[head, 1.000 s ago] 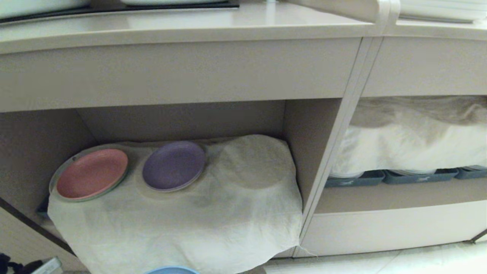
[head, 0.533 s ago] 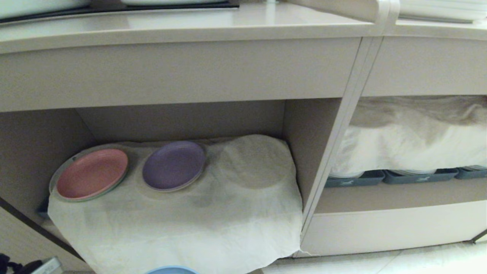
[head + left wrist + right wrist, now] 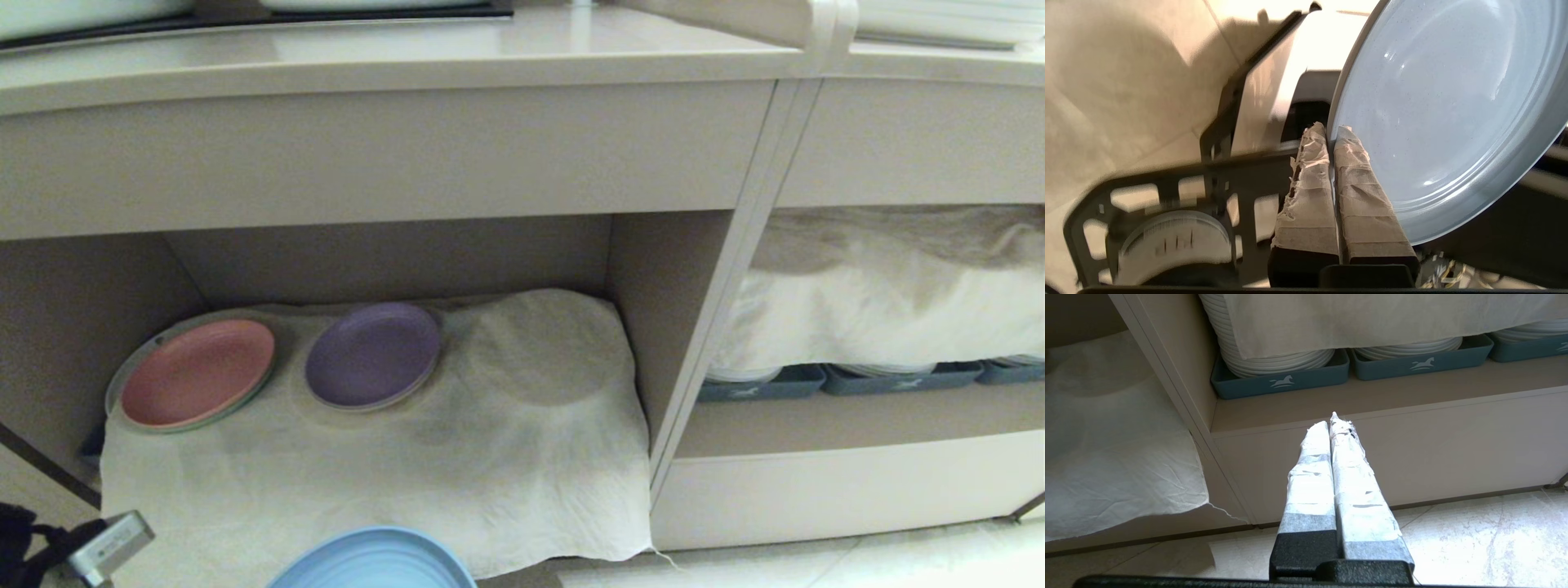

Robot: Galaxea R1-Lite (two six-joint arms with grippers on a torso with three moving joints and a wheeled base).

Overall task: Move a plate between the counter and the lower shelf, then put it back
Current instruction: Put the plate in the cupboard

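Plate: light blue, round, with a shallow raised rim; it shows at the bottom edge of the head view, in front of and below the cloth's hanging edge, outside the shelf. In the left wrist view its rim sits tilted between the taped fingers.
Left gripper: fingers pressed together on the plate's rim, one on each face; part of the arm shows at the lower left of the head view, just left of the plate.
Shelf: beige open compartment under the counter, lined with a rumpled white cloth that spills over its front edge.
Pink plate: on the cloth at the left of the shelf, on top of a greenish plate whose rim shows around it.
Purple plate: on the cloth just right of the pink one, apart from it.
Cloth bulge: a round shape under the cloth right of the purple plate; what it covers cannot be told.
Counter: beige top above the shelf, with a thick front edge.
Right gripper: taped fingers together, holding nothing, low before the right compartment.
Right compartment: white plates stacked in blue trays under another cloth.
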